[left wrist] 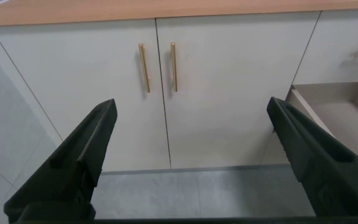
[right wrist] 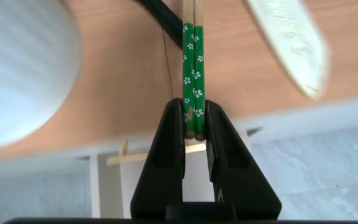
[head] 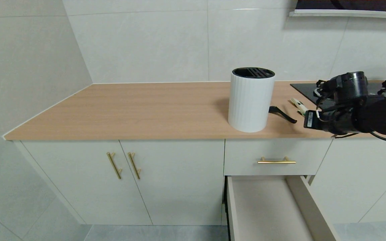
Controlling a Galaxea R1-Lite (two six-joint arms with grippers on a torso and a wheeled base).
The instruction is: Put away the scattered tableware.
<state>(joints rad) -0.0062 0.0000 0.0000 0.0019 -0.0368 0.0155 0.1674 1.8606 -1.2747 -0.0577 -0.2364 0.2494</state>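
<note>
Bright, even light; soft shadows; lines bow near edges

Nothing here can be read. A small white sticker (head: 310,119) on the right arm (head: 374,117) carries dark marks, too small to make out. The green chopsticks (right wrist: 191,68) bear white flower prints only — no letters, no digits.
</note>
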